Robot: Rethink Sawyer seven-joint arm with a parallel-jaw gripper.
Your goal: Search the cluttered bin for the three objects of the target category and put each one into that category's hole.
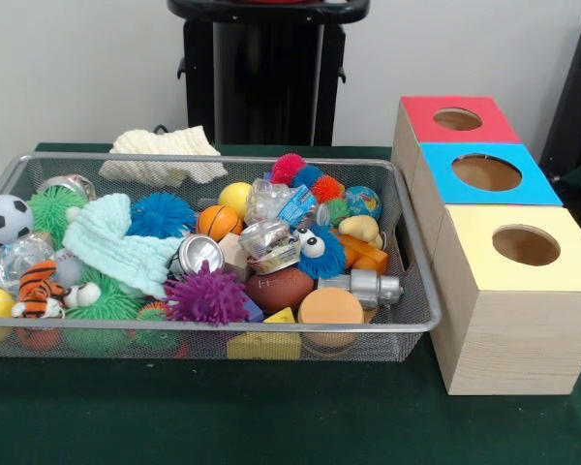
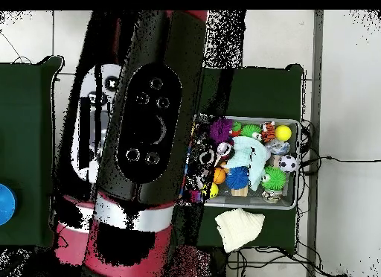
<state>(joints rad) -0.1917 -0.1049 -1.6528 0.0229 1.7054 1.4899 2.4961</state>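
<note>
Right now the tool is out of sight, so I cannot tell its state. Toys fill the wire bin (image 1: 412,254) beside the three boxes (image 1: 508,291); the mint cloth (image 1: 111,242) may snag.

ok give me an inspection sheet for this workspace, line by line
surface: table under a dark green cloth.
job's things: wire mesh bin heaped with toys; three wooden boxes beside it, each with one round hole, lids red, blue, yellow.
clutter: soccer ball, mini basketball, brown football, purple spiky ball, toy tiger, crushed can, mint knit cloth; cream cloth behind the bin.
gripper: not seen; the arm covers much of the overhead view.
cables: black cables on the floor.
surroundings: pale wall, black pedestal.
</note>
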